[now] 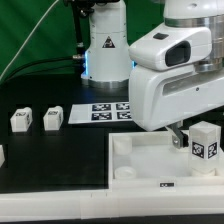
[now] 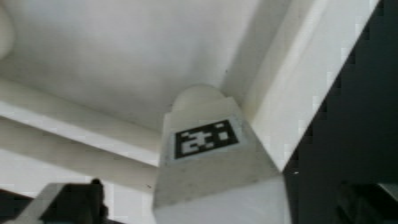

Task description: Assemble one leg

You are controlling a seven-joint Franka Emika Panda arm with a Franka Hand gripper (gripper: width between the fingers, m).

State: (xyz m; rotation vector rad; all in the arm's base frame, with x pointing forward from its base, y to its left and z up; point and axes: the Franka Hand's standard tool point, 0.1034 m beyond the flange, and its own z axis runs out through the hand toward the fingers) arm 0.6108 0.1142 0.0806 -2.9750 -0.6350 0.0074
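Observation:
A leg [image 1: 204,146], a small white block with a tag on its face, stands upright on the near right corner of the large white tray [image 1: 140,168]. My gripper [image 1: 190,134] hangs low over that leg. In the wrist view the leg [image 2: 214,150] lies between my dark fingertips [image 2: 68,200], with a gap showing on each side. The gripper [image 2: 206,198] is open around the leg, not touching it. The tray's rim and floor [image 2: 107,60] fill the background. I cannot tell whether the leg's foot sits in a corner socket.
Two more legs [image 1: 22,120] [image 1: 52,118] lie on the black table at the exterior view's left, and a third [image 1: 2,154] is cut by the left edge. The marker board [image 1: 110,111] lies behind the tray. The arm's white base [image 1: 105,50] stands at the back.

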